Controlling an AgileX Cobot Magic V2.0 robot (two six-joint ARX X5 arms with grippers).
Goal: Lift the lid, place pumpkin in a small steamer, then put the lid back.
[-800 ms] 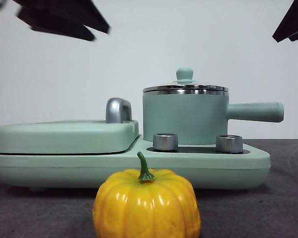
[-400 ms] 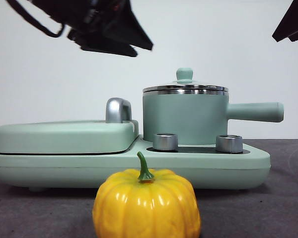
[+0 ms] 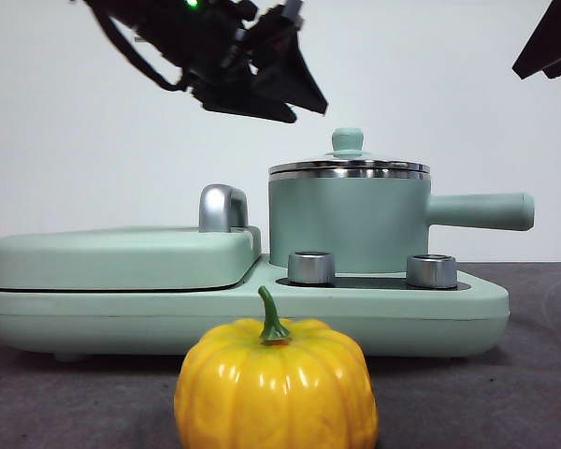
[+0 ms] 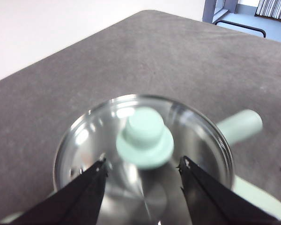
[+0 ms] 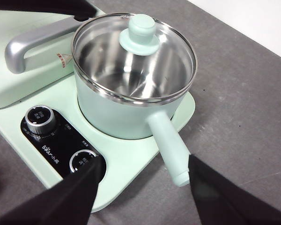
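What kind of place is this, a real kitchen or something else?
Probably a lab or test room staged as a kitchen, not a home. A mint-green cooker stands alone on a grey mat before a bare white wall, with a glossy, perhaps toy, pumpkin and the lidded small steamer.

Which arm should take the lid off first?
Left. In the wrist view the left gripper has open jaws flanking the lid by its mint knob, above the small steamer. The right gripper sits back, open, over the pot's handle side.

Small white print on black control panel (image 5: 61, 145), unreadable
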